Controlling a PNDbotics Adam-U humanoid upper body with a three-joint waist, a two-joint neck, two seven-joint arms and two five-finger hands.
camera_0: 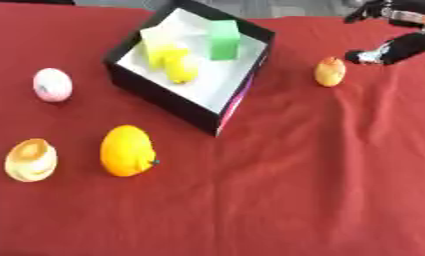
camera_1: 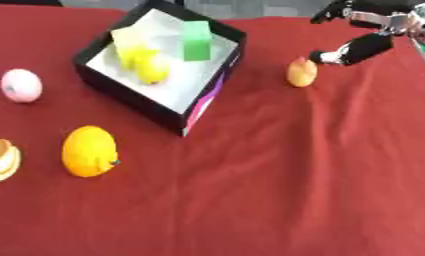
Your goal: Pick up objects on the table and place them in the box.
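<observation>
Red cloth covers the table [camera_0: 320, 200] in front of you, and the black box [camera_0: 163, 95] with its white lining sits near the far edge, turned cornerwise. Inside it lie a green block [camera_0: 222, 40], a pale yellow block [camera_0: 159, 37] and a yellow fruit [camera_0: 180, 67]. Your right hand [camera_1: 360, 47] hovers near the far right corner, fingers spread and holding nothing, just beside a small orange-yellow fruit [camera_0: 330, 71] but apart from it. Toward the left edge rest a pink-white ball [camera_0: 53, 84], a tan pastry-like piece [camera_0: 30, 160] and a large orange fruit [camera_0: 127, 150], all outside the box. Your left hand shows in neither view.
</observation>
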